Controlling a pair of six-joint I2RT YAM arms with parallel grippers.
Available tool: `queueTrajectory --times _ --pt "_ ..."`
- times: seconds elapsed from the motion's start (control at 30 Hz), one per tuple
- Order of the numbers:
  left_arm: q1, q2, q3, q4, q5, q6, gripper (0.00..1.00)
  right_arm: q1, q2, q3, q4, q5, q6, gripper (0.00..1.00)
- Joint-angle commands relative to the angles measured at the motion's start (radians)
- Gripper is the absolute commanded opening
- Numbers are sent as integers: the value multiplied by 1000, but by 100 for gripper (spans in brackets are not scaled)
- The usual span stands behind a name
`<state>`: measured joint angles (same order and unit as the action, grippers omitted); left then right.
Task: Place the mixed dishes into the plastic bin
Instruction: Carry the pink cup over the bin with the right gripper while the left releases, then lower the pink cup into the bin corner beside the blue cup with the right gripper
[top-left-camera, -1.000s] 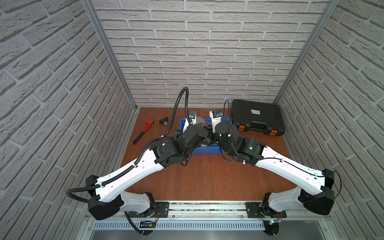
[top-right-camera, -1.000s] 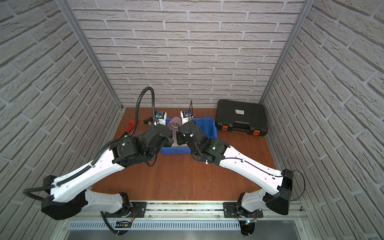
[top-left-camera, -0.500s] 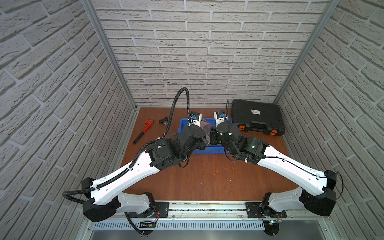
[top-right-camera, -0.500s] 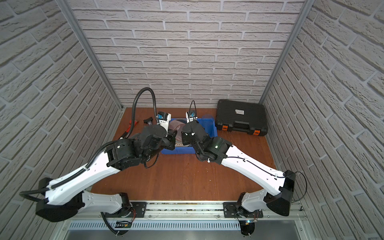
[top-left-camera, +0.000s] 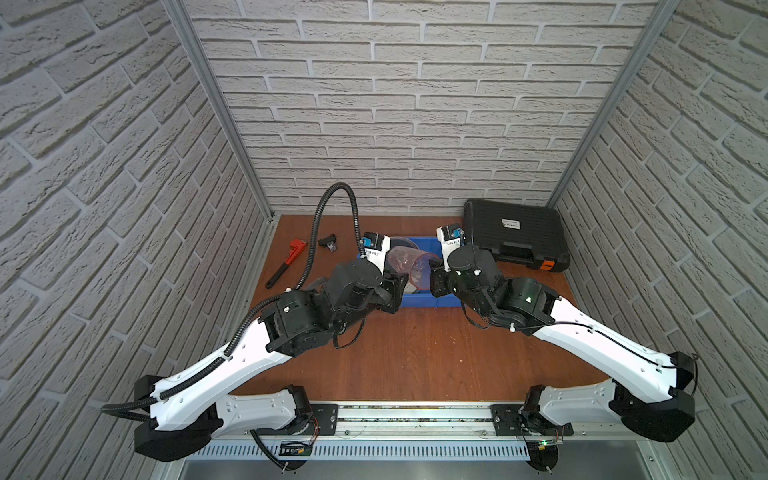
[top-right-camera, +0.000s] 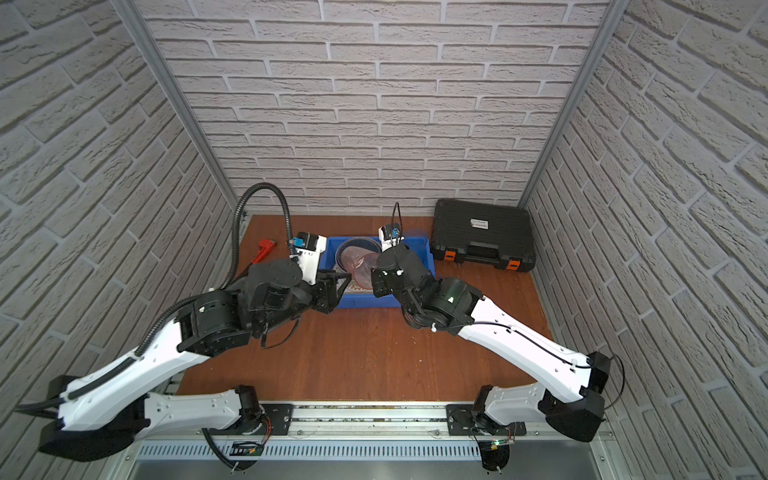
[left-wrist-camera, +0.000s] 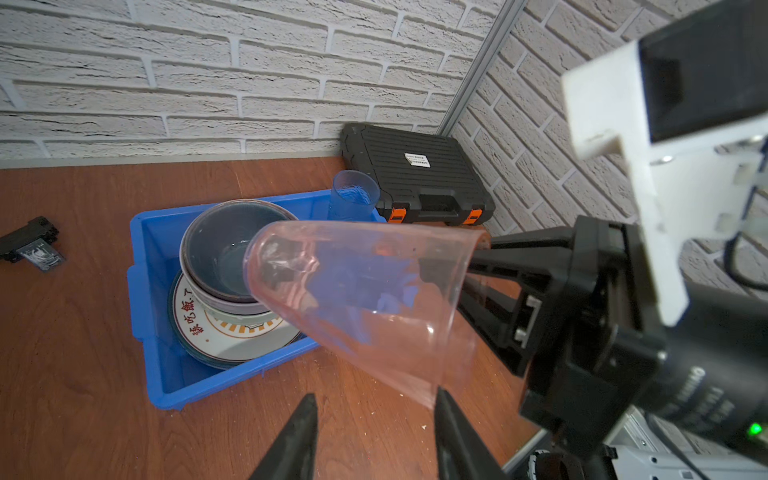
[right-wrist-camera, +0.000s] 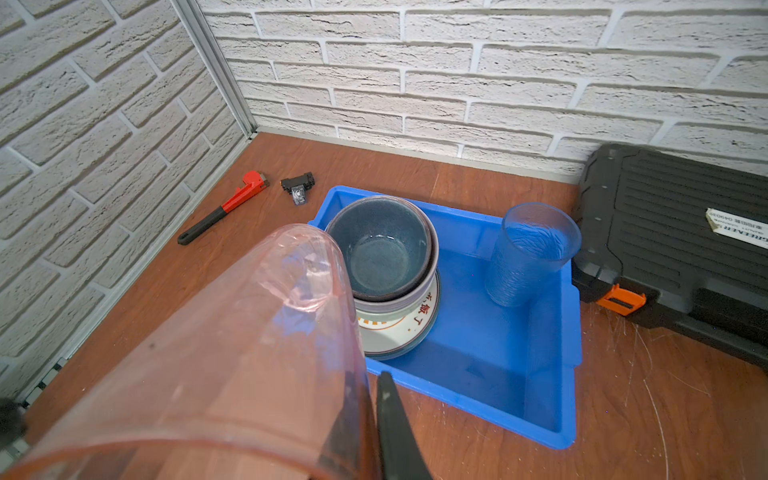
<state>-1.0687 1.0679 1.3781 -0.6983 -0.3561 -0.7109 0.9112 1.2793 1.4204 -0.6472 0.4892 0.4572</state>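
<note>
A translucent pinkish tumbler (left-wrist-camera: 361, 299) (right-wrist-camera: 249, 353) hangs tilted on its side above the near edge of the blue plastic bin (right-wrist-camera: 569, 415) (left-wrist-camera: 139, 291). My right gripper (right-wrist-camera: 368, 380) (left-wrist-camera: 478, 249) is shut on its rim, one finger inside and one outside. My left gripper (left-wrist-camera: 376, 397) stands open just under the tumbler's mouth, holding nothing. In the bin a dark blue bowl (right-wrist-camera: 380, 249) sits nested in other bowls on a stack of plates, the top plate (right-wrist-camera: 399, 328) with an orange sunburst. A bluish tumbler (right-wrist-camera: 528, 253) stands upright in the bin's far corner. Both top views show the pinkish tumbler (top-left-camera: 409, 264) (top-right-camera: 359, 266) between the two wrists.
A black ribbed tool case (top-left-camera: 515, 237) (right-wrist-camera: 681, 249) with orange latches lies right of the bin. A red wrench (top-left-camera: 286, 262) (right-wrist-camera: 224, 205) and a small black part (top-left-camera: 328, 242) (right-wrist-camera: 297, 189) lie at the back left. Brick walls close three sides.
My left gripper has opened and let go of the tumbler. My right gripper closed on its rim and now carries it alone. Both wrists moved slightly over the bin.
</note>
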Motion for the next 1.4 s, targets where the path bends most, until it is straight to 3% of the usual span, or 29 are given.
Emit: queueTrajectory --times 0.0,0.13,0.33,0.47,0.67,0.97,1.37 --pt "37 -38 -37 5 47 -4 50 -35 -24 39 -52 -3 -9 6" --pt "77 -67 -55 -20 70 2 58 -104 -6 77 -146 -52 -47 6" --pt "131 -125 -106 -69 66 37 84 -283 72 170 -293 -225 -159 6" --pt "181 -164 -148 -96 66 54 92 -368 156 265 -405 -279 -257 6" --pt "245 -202 -184 -148 66 63 98 -431 268 352 -506 -231 -338 6" --pt "297 -245 -234 -173 84 53 98 -485 413 413 -559 -178 -401 5" --pt "319 -270 -244 -191 86 52 98 -538 540 375 -544 -254 -422 6"
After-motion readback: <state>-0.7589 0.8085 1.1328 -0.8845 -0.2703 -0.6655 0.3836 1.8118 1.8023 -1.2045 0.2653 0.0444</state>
